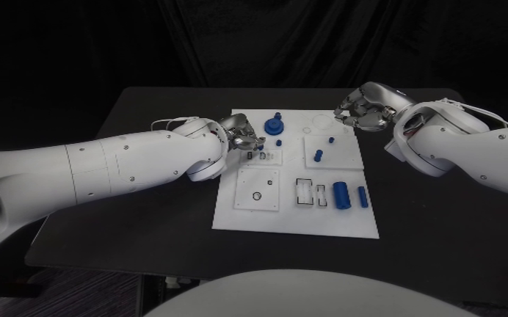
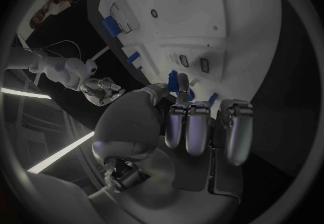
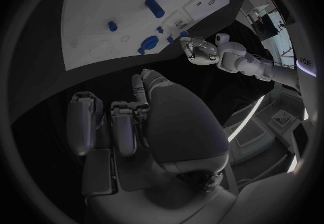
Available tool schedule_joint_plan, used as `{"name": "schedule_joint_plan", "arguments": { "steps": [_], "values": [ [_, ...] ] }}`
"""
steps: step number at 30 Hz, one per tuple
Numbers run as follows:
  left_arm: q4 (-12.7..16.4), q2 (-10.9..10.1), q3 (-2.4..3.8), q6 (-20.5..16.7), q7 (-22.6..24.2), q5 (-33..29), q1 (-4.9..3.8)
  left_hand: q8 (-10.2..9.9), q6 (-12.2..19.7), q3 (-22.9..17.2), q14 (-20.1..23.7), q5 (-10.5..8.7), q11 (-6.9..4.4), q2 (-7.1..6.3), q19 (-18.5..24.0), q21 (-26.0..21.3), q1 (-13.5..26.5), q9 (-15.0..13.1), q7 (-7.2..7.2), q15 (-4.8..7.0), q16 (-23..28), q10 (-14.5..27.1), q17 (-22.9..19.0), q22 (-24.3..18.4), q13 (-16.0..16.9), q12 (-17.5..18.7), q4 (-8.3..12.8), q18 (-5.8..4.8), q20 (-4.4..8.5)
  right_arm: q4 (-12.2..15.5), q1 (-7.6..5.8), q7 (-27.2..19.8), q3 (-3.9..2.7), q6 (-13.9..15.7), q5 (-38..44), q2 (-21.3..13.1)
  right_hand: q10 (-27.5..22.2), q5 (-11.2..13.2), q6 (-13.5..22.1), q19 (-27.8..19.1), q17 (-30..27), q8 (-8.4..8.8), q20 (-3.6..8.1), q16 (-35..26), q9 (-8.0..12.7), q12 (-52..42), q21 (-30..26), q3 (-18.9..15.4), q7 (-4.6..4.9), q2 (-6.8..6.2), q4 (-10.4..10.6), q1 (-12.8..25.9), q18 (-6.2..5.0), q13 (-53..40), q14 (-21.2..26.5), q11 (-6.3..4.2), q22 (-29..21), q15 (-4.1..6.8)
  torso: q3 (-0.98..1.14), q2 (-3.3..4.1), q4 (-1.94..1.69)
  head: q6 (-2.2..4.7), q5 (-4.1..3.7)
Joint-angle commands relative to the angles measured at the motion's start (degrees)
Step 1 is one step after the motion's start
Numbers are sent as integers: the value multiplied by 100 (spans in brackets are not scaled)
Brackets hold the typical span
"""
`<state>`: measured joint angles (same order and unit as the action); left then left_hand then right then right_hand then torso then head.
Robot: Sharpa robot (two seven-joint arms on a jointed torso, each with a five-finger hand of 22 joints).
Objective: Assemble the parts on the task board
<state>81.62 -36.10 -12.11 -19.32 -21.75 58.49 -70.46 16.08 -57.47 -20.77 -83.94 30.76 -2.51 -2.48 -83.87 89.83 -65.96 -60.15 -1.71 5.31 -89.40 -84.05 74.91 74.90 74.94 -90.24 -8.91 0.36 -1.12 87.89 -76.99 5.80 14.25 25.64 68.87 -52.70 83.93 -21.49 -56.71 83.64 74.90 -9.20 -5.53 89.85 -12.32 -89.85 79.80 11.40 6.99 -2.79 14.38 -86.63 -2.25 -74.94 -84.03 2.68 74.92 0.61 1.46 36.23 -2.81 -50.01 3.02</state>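
The white task board point(image 1: 238, 210) lies in the middle of the black table. On it a round blue part point(image 1: 274, 125) with an upright peg stands near the far edge. Two small blue pegs point(image 1: 331, 140) and a short blue pin point(image 1: 318, 155) are mid-board, and a thick blue cylinder point(image 1: 340, 194) lies beside a thin one point(image 1: 363, 197) at the near right. My left hand point(image 1: 241, 135) hovers at the board's left edge, fingers curled, holding a small blue peg; the round blue part point(image 2: 174, 80) sits just beyond its fingertips point(image 2: 181, 121). My right hand point(image 1: 365, 110) is curled over the board's far right corner, empty point(image 3: 128, 121).
The board has rectangular slots point(image 1: 305, 189) and an oval hole point(image 1: 258, 197) in its near half, and a round recess point(image 1: 321, 120) by the far edge. Bare black table point(image 1: 158, 207) runs along both sides of the board.
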Motion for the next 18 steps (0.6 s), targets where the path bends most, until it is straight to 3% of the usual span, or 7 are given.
{"name": "schedule_joint_plan", "arguments": {
  "steps": [1,5,13,14,18],
  "values": [
    [101,-73,2,-943,444,18,61,15,-43,-75,-551,-10,-22,-1,-613,17,27,2,38,38,15,-595,1242,1510,1506,24,32,-36,18,3,14,143,-6,-24,9,5,607,-18,-35,-34,1510,-39,-9,15,1,-15,-26,37,-3,38,-9,-28,-62,-1506,-597,10,1130,8,-1,-1,-15,1,-30],
    [162,-123,2,-1266,603,80,143,11,-39,-86,-551,0,-22,2,-613,17,28,1,37,38,17,-595,1238,1510,1506,24,28,-36,18,1,14,155,-6,-26,9,9,607,-22,-40,-38,1510,-42,-9,15,0,-15,-32,38,-4,37,-11,-27,-64,-1506,-597,9,1128,8,0,1,-9,1,-19],
    [237,-187,2,-1741,700,639,469,19,-62,-92,-552,-22,-20,-13,-613,17,81,-15,35,37,15,-595,1243,1510,1506,24,-27,-36,18,6,13,178,-6,-26,9,23,607,-23,-42,-38,1510,-43,-9,15,0,-15,-32,38,-4,36,-11,-25,-64,-1506,-597,9,1128,9,11,-3,-2,1,-46],
    [234,-185,2,-1838,696,733,539,23,-68,-94,-552,-30,-20,-13,-613,17,86,-19,37,37,16,-595,1242,1510,1506,24,-36,-36,18,12,13,183,-6,-25,9,19,607,-23,-42,-38,1510,-43,-9,15,0,-15,-32,38,-4,36,-11,-25,-64,-1506,-597,9,1128,9,16,-5,-2,1,-53],
    [214,-167,2,-1939,669,934,642,41,-98,-94,-550,-50,-26,-27,-613,17,112,-39,45,39,19,-595,1232,1510,1506,24,-68,-36,19,23,13,192,-6,-25,9,0,607,-23,-42,-38,1510,-43,-9,15,0,-15,-32,38,-4,36,-11,-25,-64,-1506,-597,9,1128,9,22,-12,-19,1,-87]
  ]
}}
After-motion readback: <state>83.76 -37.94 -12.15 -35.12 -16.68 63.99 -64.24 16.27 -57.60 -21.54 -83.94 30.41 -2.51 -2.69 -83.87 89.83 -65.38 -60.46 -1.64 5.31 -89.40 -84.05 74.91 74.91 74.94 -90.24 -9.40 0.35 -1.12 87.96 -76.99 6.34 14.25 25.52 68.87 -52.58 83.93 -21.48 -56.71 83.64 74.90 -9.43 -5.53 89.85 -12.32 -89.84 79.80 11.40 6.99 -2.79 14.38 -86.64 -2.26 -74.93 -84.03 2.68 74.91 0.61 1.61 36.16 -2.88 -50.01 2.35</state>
